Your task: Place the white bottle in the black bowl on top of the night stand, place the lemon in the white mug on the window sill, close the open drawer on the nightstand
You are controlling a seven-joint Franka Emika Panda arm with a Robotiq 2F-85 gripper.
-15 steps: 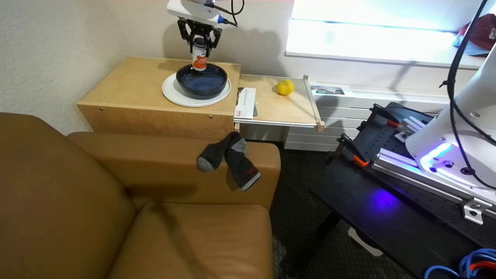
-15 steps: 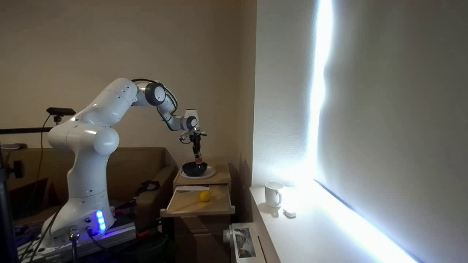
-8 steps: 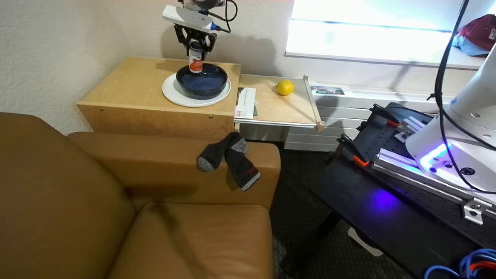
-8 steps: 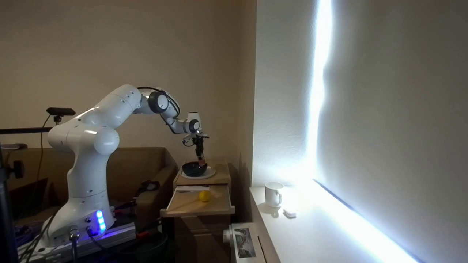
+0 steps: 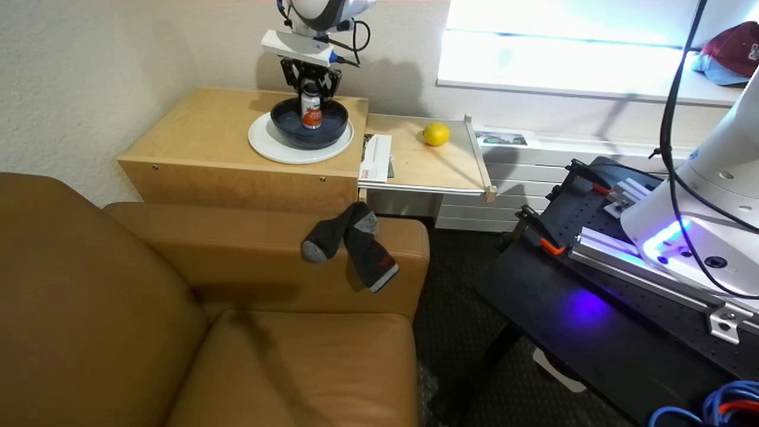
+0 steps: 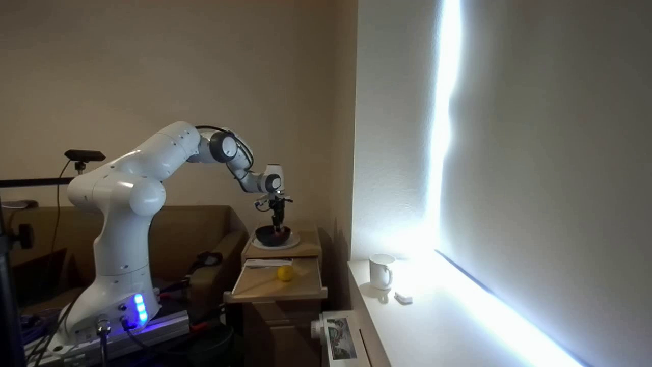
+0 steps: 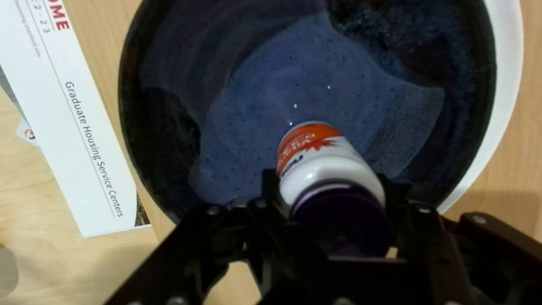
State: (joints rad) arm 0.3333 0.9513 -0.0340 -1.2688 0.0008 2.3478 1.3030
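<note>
tool [image 5: 313,98] pinching the white bottle [image 7: 334,171] within the black bowl [image 7: 296,84], lemon [image 5: 436,134] in the open drawer [image 5: 453,169]

In an exterior view the arm [image 6: 153,158] stands on its base [image 6: 114,311], where a strip of lights [image 6: 140,307] glows blue. The lower column [image 6: 122,239] is upright; above the shoulder [image 6: 117,192] the arm slopes upward, arches over and angles down to the wrist [image 6: 272,182]. A round joint [image 6: 223,148] with a dark rim sits in the arch. In the wrist view the fingers [image 7: 269,188] stand parted, clasping from two sides; in both exterior views they point down.
</note>
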